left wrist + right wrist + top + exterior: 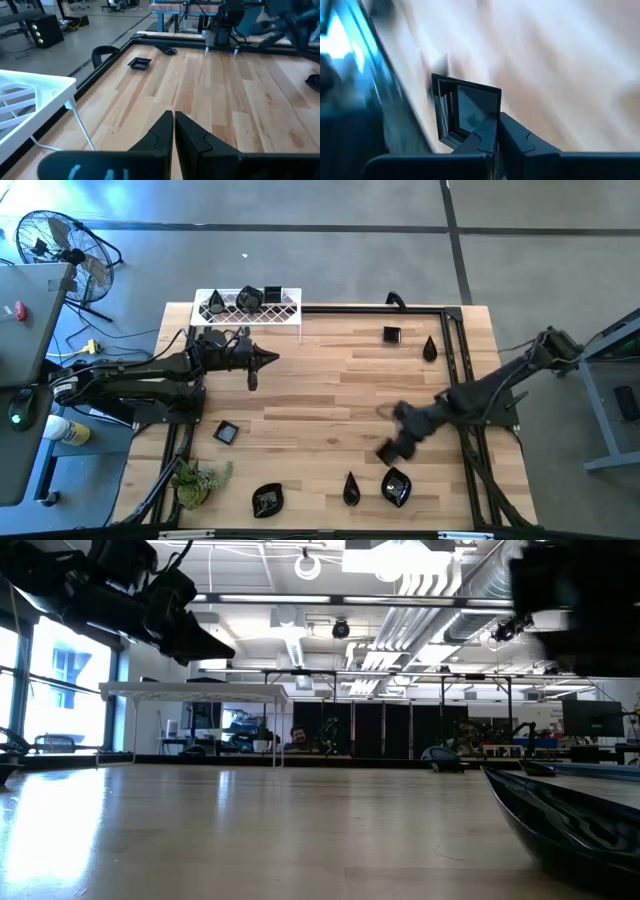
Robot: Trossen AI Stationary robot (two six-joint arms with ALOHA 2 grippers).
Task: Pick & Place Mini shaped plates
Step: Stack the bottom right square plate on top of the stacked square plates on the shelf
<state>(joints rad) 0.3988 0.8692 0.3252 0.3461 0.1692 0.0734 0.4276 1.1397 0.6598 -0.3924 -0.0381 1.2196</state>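
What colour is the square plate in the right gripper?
Glossy black: the square plate, pinched by the right gripper, shows best in the right wrist view.

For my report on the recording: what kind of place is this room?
Probably a robotics lab or workshop in an open industrial hall. Signs: bare ceiling ducts and pipes overhead, a polished concrete floor with a standing fan, and a wooden worktable fitted with two robot arms.

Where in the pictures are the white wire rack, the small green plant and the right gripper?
white wire rack [290,311]: high view, on its lattice rim.
small green plant [200,480]: high view, on its leaves.
right gripper [497,131]: right wrist view, between its shut fingertips.
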